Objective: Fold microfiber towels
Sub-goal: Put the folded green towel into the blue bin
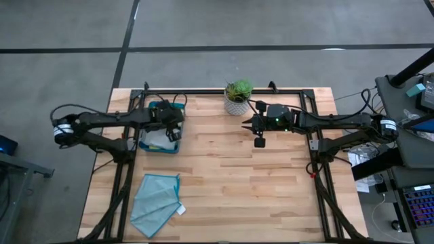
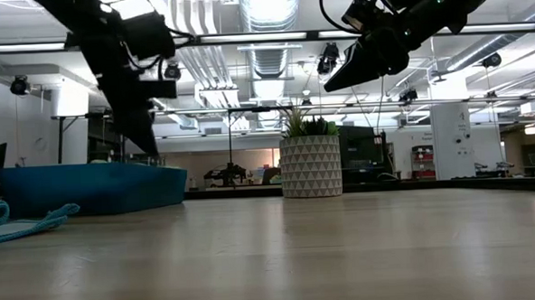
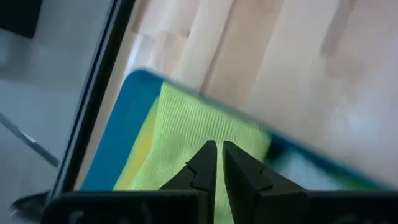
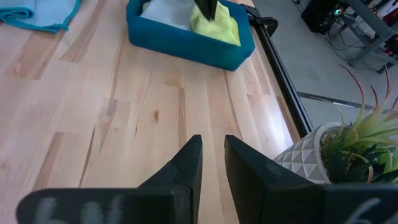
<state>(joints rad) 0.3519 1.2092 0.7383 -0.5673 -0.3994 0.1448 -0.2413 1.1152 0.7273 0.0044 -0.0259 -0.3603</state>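
Left gripper (image 3: 216,163) shut, empty, above lime towel (image 3: 186,137) inside tray (image 4: 186,45). Right gripper (image 4: 211,163) hangs mid-table, fingers slightly apart, holding nothing. Teal towel (image 1: 156,202) lies at table's near-left. Risk: thin pinch slips on lifting, or the lift drags the neighbouring towels along.

You've got bare table (image 1: 230,169) wide open through the middle and right, with only the plant pot (image 1: 237,102) at the back edge, the tray (image 1: 146,144) back-left, and the teal towel (image 1: 156,200) front-left blocking.
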